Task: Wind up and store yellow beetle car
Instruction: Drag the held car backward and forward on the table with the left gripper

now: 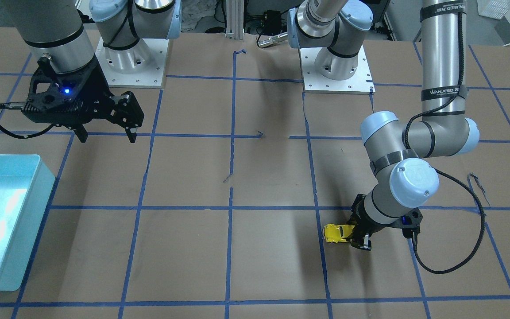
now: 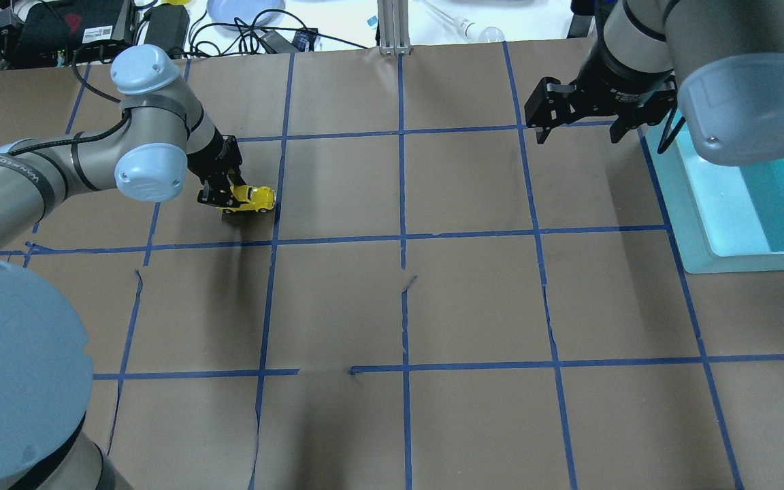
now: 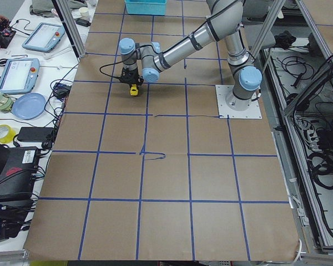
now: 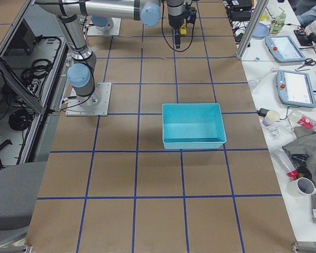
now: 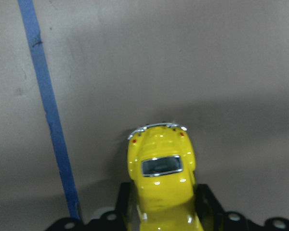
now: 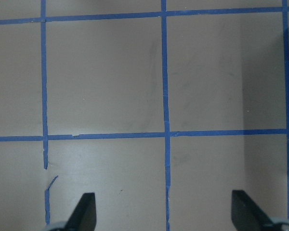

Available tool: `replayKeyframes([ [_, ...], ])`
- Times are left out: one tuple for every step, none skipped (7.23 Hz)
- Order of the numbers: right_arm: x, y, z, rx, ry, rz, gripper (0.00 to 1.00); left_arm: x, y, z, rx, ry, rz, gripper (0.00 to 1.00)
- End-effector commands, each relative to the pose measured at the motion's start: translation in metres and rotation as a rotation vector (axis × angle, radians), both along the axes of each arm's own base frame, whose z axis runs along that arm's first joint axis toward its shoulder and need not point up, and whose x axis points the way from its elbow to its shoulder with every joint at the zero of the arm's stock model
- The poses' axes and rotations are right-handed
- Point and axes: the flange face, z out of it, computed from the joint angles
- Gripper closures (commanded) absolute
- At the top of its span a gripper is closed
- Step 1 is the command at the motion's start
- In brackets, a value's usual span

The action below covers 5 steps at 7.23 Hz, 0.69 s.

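Nearest me, the yellow beetle car [image 1: 335, 232] sits on the brown papered table [image 1: 255, 248]. The left gripper [image 2: 225, 194] pinches its front end between black fingers [image 5: 209, 204], probably to drag it backward and wind the spring. Its rounded shell is glossy, with a pale bumper. A smooth teal bin [image 1: 38, 212] stands off to one side. Farther off, the right gripper [image 1: 107, 137] hovers empty, fingers spread.

Open table [image 2: 474, 306] runs from left tool [image 2: 226, 199] to bin [image 2: 695, 235]; right tool [image 2: 580, 136] hangs near its rim.

A teal bin [image 4: 195, 143] sits on the brown-papered table [image 4: 158, 176] gridded with blue tape [image 4: 136, 174].
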Motion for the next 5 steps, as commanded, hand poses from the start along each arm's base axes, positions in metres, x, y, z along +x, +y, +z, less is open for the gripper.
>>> replayKeyframes([
  [0.000,0.000,0.000,0.000,0.001,0.000,0.00,-0.023,0.000,0.005,-0.006,0.120,0.054,1.00],
  [0.000,0.000,0.000,0.000,0.001,0.000,0.00,-0.038,0.002,0.001,0.003,0.124,0.045,1.00],
  [0.000,0.000,0.000,0.000,-0.001,0.001,0.00,-0.054,0.004,-0.006,0.019,0.149,0.041,1.00],
  [0.000,0.000,0.000,0.000,-0.001,0.001,0.00,-0.056,0.004,-0.010,0.022,0.163,0.026,1.00],
  [0.000,0.000,0.000,0.000,-0.001,0.001,0.00,-0.055,0.003,-0.010,0.022,0.157,0.009,1.00],
])
